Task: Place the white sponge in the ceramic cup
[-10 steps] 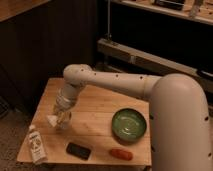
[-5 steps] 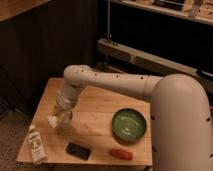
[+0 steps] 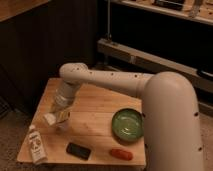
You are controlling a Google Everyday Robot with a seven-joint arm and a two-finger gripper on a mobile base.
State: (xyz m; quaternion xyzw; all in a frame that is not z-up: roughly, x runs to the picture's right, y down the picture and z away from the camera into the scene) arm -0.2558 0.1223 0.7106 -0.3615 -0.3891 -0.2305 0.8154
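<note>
1. The sponge (image 3: pixel 49 118) is showing at the tip of the gripper (image 3: pixel 59 116), touching it, over the left part of the table (image 3: pixel 95 107).
2. Whether the gripper is clamping the sponge or standing open, I cannot tell.
3. The cup (image 3: pixel 63 126) is peeking out just beneath the gripper, mostly hidden.
4. A bottle (image 3: pixel 36 146) is standing near the front-left corner.
5. A bowl (image 3: pixel 127 124) is resting well apart, to the right.

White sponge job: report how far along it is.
Done: the white sponge is at the tip of the gripper above the table, though whether it is clamped I cannot tell. In hand: it is poised by the ceramic cup, which is partly hidden beneath. Left: get it into the cup.
</note>
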